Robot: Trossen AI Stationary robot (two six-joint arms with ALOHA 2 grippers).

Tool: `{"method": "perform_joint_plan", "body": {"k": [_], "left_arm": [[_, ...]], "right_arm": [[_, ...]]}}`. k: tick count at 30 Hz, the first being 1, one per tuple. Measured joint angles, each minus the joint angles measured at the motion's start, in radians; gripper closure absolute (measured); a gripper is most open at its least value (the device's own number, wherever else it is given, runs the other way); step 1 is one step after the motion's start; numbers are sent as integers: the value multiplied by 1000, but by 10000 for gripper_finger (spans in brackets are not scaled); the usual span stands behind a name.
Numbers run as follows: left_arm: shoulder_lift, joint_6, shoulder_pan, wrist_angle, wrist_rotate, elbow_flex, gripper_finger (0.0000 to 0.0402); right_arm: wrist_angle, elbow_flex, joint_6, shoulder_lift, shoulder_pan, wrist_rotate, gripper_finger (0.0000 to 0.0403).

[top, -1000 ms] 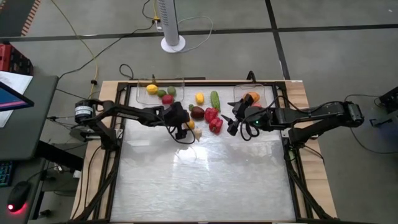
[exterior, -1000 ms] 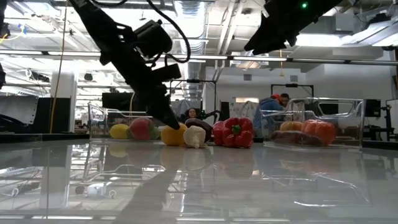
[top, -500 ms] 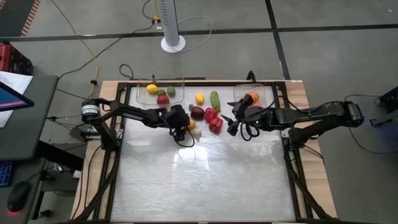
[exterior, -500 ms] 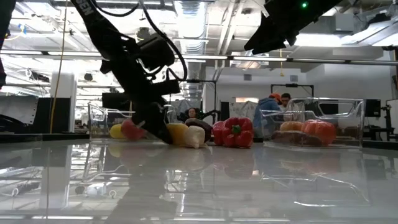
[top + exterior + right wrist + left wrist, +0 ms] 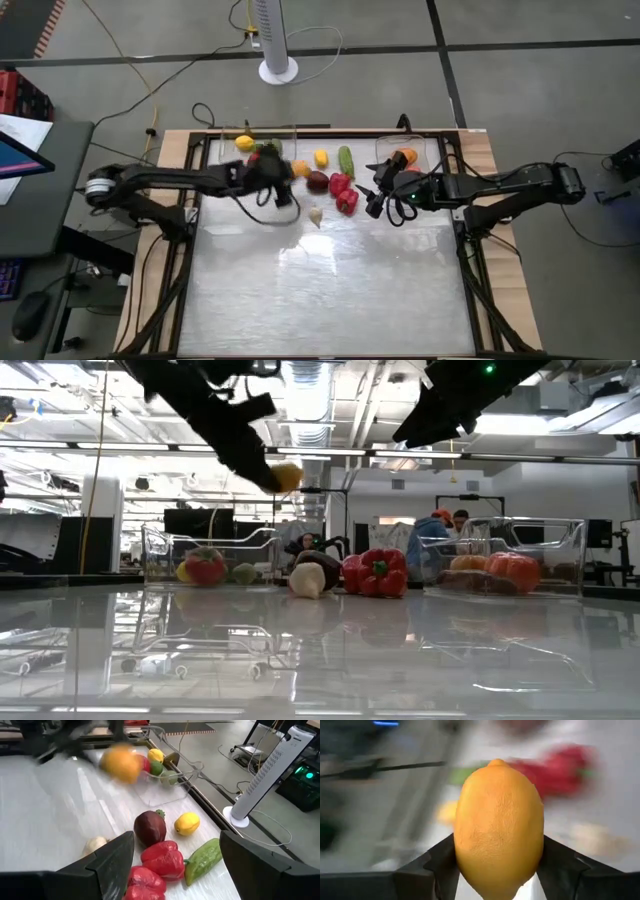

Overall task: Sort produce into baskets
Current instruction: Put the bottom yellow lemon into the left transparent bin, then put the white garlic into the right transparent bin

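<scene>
Left gripper (image 5: 283, 170) has lifted off the table since half a second ago and now sits up beside the left basket (image 5: 215, 152), fingers clamped on the orange lemon (image 5: 499, 830), which hangs well above the tabletop in the low view. That left the garlic (image 5: 307, 579) alone beside the purple eggplant (image 5: 322, 566). Right gripper (image 5: 373, 201) hasn't budged, fingers spread wide and holding nothing, near the red peppers (image 5: 343, 192). Left basket holds a yellow lemon (image 5: 244, 143), a red piece (image 5: 205, 566) and a green one (image 5: 244, 573). Right basket (image 5: 570, 550) has orange and red produce (image 5: 496, 568).
</scene>
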Motion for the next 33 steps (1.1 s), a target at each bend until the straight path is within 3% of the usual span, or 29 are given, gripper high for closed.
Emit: {"method": "perform_joint_plan", "body": {"k": [2,4,9,16,20,23,25,33], "left_arm": [[-44,-3,39,11,-164,0,192],[-68,-56,92,3,-256,0,190],[-76,-174,212,-122,-252,0,173],[-74,-199,278,-150,-256,-1,83],[-66,-192,250,-92,-103,-1,47],[-35,-189,203,-65,196,-1,40],[4,-182,151,-41,335,0,39],[271,-184,-79,118,332,-1,38]], "right_arm": [[1,0,0,0,0,0,84],[5,0,4,0,4,0,84],[11,0,2,0,14,-3,84],[24,0,-16,0,6,-3,84],[29,0,-18,0,5,-3,84],[29,0,-18,0,5,-3,84],[29,0,-18,0,5,-3,84],[23,0,-18,0,5,-3,84]]}}
